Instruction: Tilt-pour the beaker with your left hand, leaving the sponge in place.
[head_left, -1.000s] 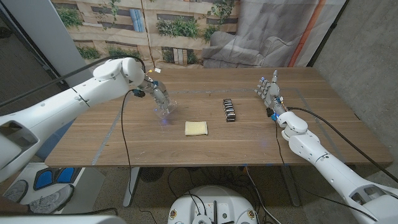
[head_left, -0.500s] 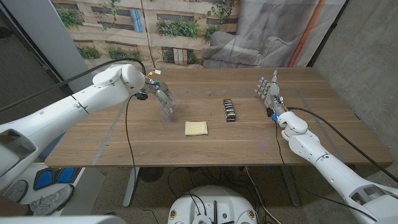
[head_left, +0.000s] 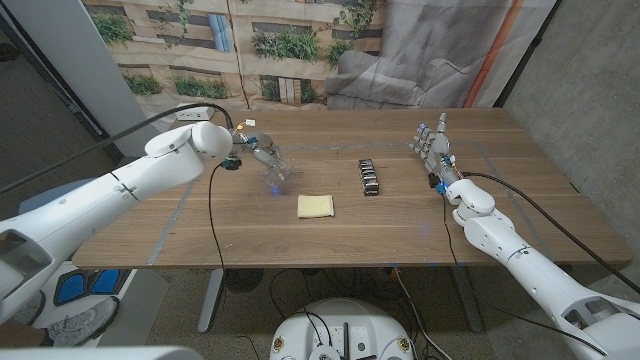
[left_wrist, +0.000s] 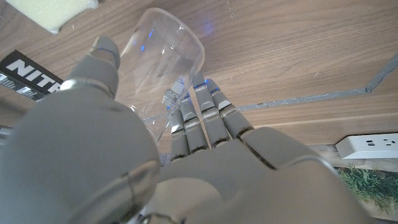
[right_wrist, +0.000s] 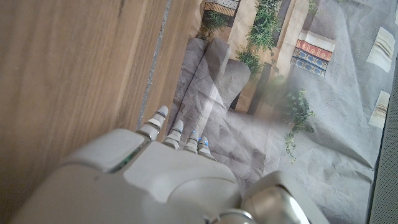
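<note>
A clear beaker (head_left: 271, 163) is held in my left hand (head_left: 254, 151) above the table's left middle, tilted with its mouth toward the table. In the left wrist view the fingers (left_wrist: 202, 118) wrap the beaker (left_wrist: 165, 59), whose open rim points at the wood. A pale yellow sponge (head_left: 316, 206) lies on the table to the right of the beaker and nearer the front edge; a corner of the sponge (left_wrist: 53, 11) shows past the beaker. My right hand (head_left: 432, 146) stands at the table's right with its fingers apart, holding nothing.
A black box with white lettering (head_left: 369, 177) lies right of the sponge, well away from my left hand. A white power strip (head_left: 205, 115) sits at the table's far left edge. A grey seam (head_left: 180, 205) runs across the wooden top.
My left hand has carried the beaker a little to the right and tipped it further. The sponge, the black box and my right hand have stayed put.
</note>
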